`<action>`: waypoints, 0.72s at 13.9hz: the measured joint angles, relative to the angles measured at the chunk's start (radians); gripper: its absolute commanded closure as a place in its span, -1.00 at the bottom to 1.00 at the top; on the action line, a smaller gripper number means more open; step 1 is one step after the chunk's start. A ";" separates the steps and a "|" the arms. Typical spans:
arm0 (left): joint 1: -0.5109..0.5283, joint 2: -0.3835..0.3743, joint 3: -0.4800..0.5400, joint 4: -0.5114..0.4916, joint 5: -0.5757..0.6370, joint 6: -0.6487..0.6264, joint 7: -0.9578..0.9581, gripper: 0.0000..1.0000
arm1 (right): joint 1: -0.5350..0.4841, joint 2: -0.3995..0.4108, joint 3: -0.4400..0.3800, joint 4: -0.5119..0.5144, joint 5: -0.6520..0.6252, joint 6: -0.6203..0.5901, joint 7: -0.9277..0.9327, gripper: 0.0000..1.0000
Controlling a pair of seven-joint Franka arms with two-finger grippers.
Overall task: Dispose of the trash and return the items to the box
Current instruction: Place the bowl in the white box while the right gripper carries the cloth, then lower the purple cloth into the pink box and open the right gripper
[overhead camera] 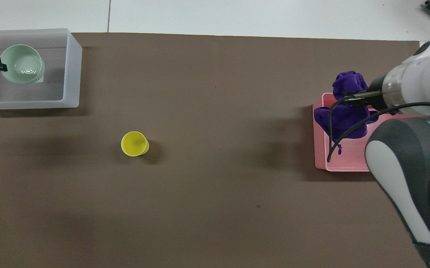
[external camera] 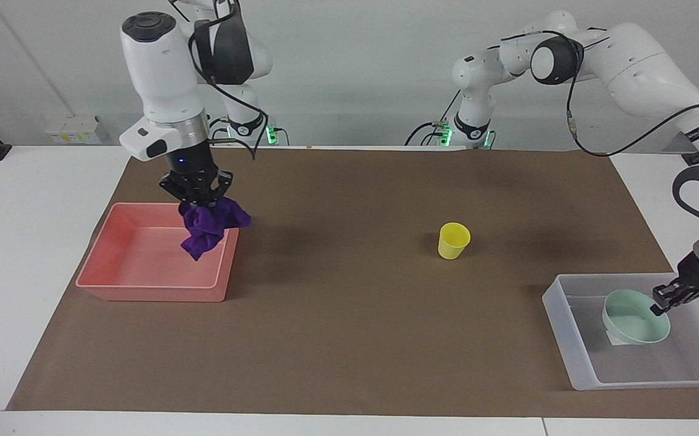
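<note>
My right gripper point(external camera: 199, 201) hangs over the pink bin point(external camera: 143, 289), fingers clamped on the purple cloth point(external camera: 207, 227), which dangles above the bin's inner corner. My left gripper point(external camera: 664, 299) pinches the rim of the green bowl point(external camera: 633, 318), tilted inside the clear box point(external camera: 573, 357). The yellow cup point(external camera: 452, 240) stands upright on the brown mat point(external camera: 349, 339), between the two bins.

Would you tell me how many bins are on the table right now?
2: the pink bin at the right arm's end, under the held purple cloth, and the translucent box at the left arm's end, with the green bowl in it.
</note>
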 measured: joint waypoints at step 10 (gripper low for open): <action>0.001 0.069 0.002 -0.019 0.000 0.078 0.000 1.00 | -0.190 0.006 0.000 -0.209 0.000 0.155 -0.165 1.00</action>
